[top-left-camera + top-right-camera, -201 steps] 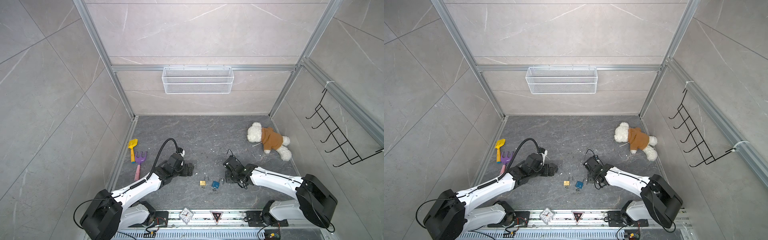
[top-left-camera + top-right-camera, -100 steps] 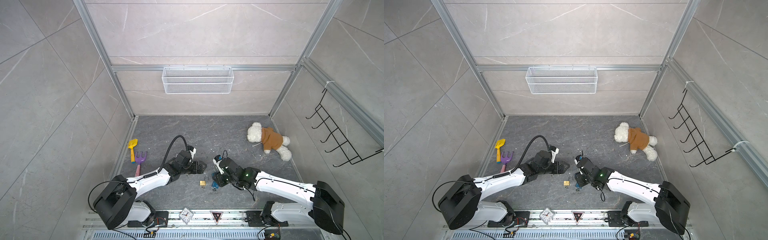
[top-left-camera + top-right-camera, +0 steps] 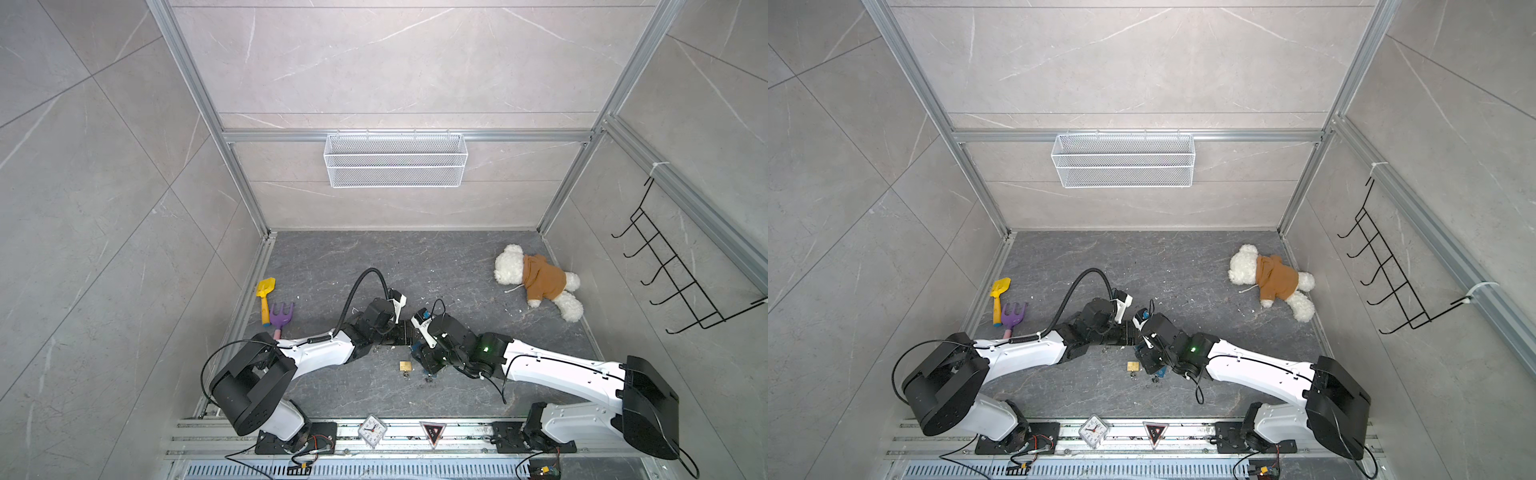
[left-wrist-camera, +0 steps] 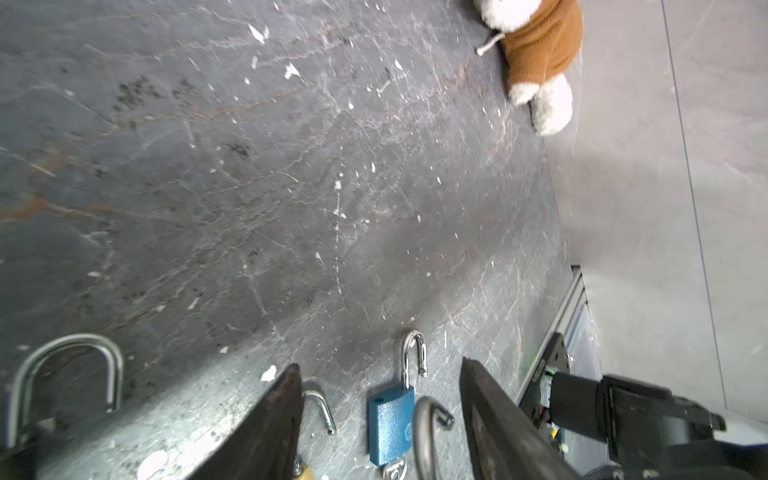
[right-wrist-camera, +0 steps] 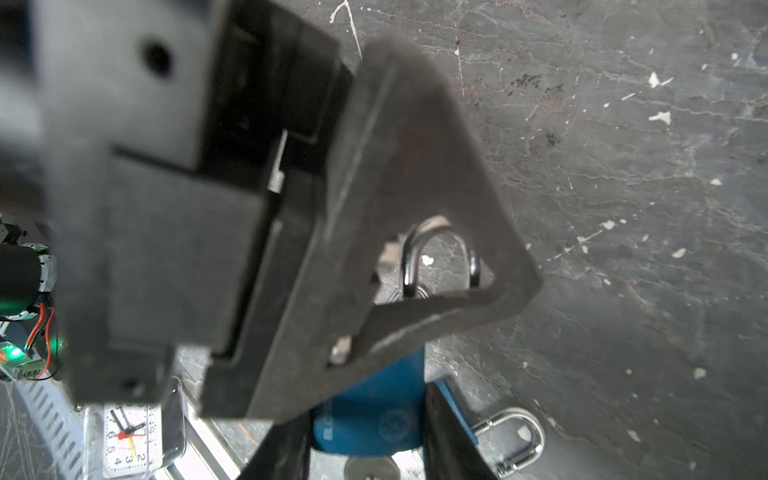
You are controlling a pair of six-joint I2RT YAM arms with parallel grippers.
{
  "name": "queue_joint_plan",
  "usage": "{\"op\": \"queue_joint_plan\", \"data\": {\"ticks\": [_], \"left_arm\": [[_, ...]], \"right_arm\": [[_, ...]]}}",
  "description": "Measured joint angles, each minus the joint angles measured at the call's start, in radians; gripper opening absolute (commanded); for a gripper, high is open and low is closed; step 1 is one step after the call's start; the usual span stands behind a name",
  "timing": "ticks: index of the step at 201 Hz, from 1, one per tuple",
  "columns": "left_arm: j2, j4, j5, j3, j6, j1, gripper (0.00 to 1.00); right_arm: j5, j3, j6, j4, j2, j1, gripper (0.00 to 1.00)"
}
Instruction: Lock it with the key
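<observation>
Right jaws pinch the blue lock [image 5: 365, 415] across its body, at the worktop [image 3: 332, 266] mid-front, likely to steady it for the other arm. Left jaws are spread and lined up on its open shackle [image 4: 411, 361], probably to press it home. Key [image 5: 370, 467] sits at the lock's base, looks placed for turning.

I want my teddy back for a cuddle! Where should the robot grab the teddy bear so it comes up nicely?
Probably grab the teddy bear round its brown-hoodie middle, coming straight down from above. It lies flat on the floor, so nothing slips under it, and the right wall stands close by its legs. Pinch across the soft middle, not head to feet.
</observation>
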Motion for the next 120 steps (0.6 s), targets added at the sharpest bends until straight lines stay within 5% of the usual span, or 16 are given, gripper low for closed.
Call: {"op": "queue_joint_plan", "data": {"ticks": [39,57,93,120], "left_arm": [[0.006,0.021,0.024,0.003,-0.014,-0.002,0.22],[0.006,0.037,0.025,0.007,-0.024,-0.003,0.0],[0.024,0.037,0.031,0.016,-0.043,-0.002,0.0],[0.029,0.038,0.031,0.011,-0.06,-0.008,0.0]], "right_arm": [[0.003,0.008,-0.009,0.0,0.012,0.001,0.15],[0.004,0.007,-0.014,-0.004,0.012,0.005,0.15],[0.026,0.009,-0.016,0.032,0.006,0.006,0.17],[0.035,-0.003,-0.016,0.071,-0.005,0.006,0.32]]}}
